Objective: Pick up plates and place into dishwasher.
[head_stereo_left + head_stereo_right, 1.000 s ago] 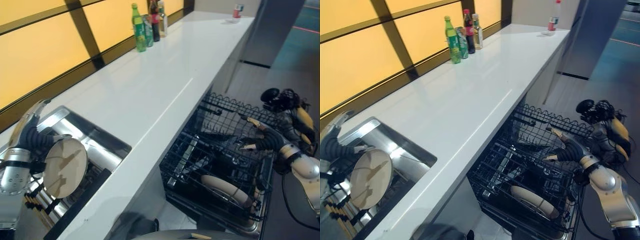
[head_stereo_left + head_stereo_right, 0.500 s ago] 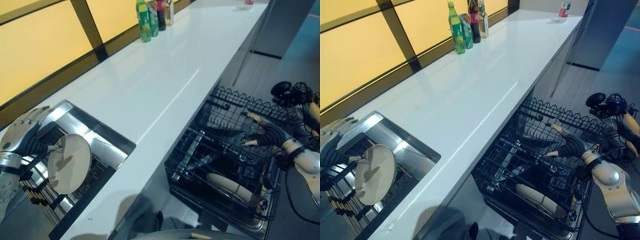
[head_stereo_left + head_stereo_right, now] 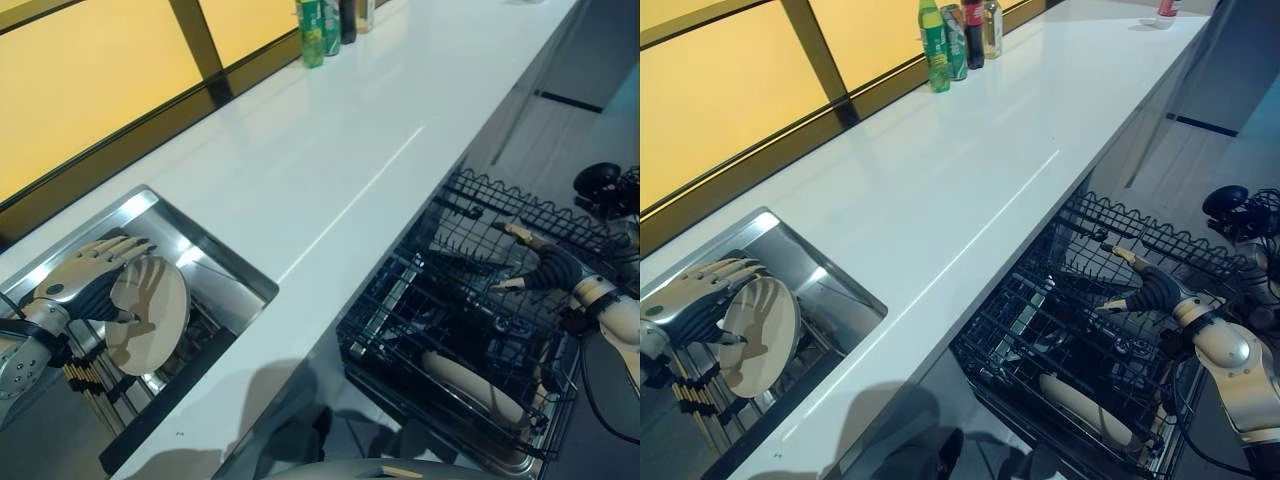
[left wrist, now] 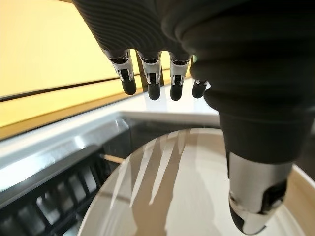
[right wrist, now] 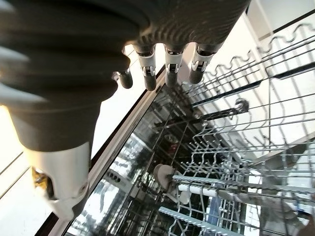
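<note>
Cream and round, the ceramic plate (image 3: 148, 315) stands on edge in the steel sink (image 3: 215, 265) at the near left. The left hand (image 3: 92, 277) is nearest, fingers (image 4: 151, 83) spread straight over its rim and face, not gripping. The right hand (image 3: 1145, 290) hovers loosely open above the black wire dishwasher rack (image 3: 455, 300), far right. Bottle labels (image 3: 934, 40) on the white table (image 3: 330, 140) are unreadable.

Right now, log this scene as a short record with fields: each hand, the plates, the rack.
left hand: open, fingers spread over the plate in the sink
plate in sink: upright on edge, not gripped
sink: steel, set in the white counter
right hand: open, over the dishwasher rack
dishwasher rack: pulled out, one plate loaded
</note>
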Tool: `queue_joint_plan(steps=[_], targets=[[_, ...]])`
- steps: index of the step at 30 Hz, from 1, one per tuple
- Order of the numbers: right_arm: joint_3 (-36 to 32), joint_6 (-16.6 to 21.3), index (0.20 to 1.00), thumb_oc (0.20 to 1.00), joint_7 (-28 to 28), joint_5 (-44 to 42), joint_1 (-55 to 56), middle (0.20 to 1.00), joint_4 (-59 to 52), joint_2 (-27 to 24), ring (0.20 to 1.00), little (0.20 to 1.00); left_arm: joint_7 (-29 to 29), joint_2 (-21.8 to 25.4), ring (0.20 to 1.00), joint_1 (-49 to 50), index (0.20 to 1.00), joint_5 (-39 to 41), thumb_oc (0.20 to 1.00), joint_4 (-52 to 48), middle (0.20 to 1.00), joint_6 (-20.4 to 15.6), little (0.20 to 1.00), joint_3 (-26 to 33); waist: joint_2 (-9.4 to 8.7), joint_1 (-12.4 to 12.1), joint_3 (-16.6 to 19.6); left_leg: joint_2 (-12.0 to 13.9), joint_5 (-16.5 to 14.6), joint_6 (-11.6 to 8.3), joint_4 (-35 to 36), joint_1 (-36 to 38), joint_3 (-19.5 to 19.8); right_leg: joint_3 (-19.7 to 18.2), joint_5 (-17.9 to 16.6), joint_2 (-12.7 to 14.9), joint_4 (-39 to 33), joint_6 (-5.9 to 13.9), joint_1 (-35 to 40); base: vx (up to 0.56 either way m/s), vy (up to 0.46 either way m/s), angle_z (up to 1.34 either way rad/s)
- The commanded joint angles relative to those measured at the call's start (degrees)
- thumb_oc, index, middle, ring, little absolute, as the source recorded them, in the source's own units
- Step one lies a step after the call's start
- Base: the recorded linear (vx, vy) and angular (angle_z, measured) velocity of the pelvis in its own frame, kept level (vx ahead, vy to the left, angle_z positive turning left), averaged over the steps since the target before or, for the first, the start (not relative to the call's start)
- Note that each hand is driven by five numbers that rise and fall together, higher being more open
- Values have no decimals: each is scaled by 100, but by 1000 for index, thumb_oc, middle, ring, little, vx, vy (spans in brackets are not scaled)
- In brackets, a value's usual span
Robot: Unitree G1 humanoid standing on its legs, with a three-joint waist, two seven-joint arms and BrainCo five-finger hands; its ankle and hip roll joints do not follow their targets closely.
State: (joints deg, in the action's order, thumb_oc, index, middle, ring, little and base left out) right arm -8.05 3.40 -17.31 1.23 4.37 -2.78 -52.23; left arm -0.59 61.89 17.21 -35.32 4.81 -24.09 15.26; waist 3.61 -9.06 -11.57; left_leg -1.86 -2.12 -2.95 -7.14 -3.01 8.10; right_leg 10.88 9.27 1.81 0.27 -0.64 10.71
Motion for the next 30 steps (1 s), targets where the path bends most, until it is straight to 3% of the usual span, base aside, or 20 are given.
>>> queue_joint_plan(steps=[1, 8, 10, 11, 15, 19, 24, 30], targets=[[283, 25, 1000, 1000, 293, -229, -460, 1000, -42, -564, 1000, 1000, -383, 603, 1000, -28, 1000, -213, 1000, 73, 1000, -28, 1000, -231, -76, -194, 220, 46, 593, -315, -176, -1063, -22, 167, -172, 423, 630, 398, -342, -22, 40, 17], [281, 45, 1000, 1000, 382, -268, -354, 1000, -82, -552, 1000, 1000, -666, 809, 1000, 124, 1000, -347, 1000, 72, 1000, -69, 1000, -145, -174, -271, 84, 17, 602, -268, -189, -1161, -11, 216, -193, 442, 565, 483, -295, 31, 15, 4], [305, 65, 1000, 1000, 411, -294, -326, 1000, -82, -539, 1000, 1000, -1163, 812, 1000, 156, 1000, -619, 1000, 112, 1000, 65, 1000, -117, -200, -285, 84, 18, 602, -266, -207, -1192, -14, 218, -192, 445, 563, 489, -292, 53, 11, 4], [378, 49, 1000, 1000, 450, -296, -340, 1000, -91, -517, 1000, 1000, -1788, 826, 1000, 106, 1000, -883, 1000, 253, 1000, 220, 1000, -136, -227, -290, 84, 17, 595, -260, -223, -1212, -23, 218, -182, 449, 573, 501, -281, 55, 11, 3], [520, 29, 1000, 1000, 544, -291, -355, 1000, -107, -405, 1000, 1000, -3164, 787, 1000, -217, 1000, -1372, 1000, 765, 1000, 453, 1000, -338, -336, -307, 75, 32, 582, -243, -216, -1257, -67, 208, -174, 451, 550, 525, -256, 50, -14, 0], [699, -102, 1000, 1000, 703, -280, -440, 1000, -216, -242, 1000, 1000, -4104, 614, 1000, -634, 1000, -1636, 1000, 1335, 1000, 779, 1000, -620, -516, -300, 18, 51, 575, -221, -190, -1319, -124, 142, -190, 430, 523, 552, -281, 11, -59, -2], [852, -150, 1000, 1000, 907, -197, -519, 1000, -324, -29, 1000, 1000, -4712, 461, 1000, -1172, 1000, -1652, 1000, 1745, 1000, 1183, 1000, -768, -697, -267, -85, 71, 542, -186, -150, -1394, -185, 53, -209, 422, 463, 598, -354, -51, -55, -8], [850, -161, 1000, 1000, 977, -214, -553, 1000, -427, 91, 1000, 1000, -4659, 437, 1000, -1325, 1000, -1847, 1000, 1608, 1000, 1031, 1000, -812, -817, -258, -169, 97, 498, -162, -206, -1533, -232, -22, -227, 418, 417, 616, -402, -29, -35, -10]])
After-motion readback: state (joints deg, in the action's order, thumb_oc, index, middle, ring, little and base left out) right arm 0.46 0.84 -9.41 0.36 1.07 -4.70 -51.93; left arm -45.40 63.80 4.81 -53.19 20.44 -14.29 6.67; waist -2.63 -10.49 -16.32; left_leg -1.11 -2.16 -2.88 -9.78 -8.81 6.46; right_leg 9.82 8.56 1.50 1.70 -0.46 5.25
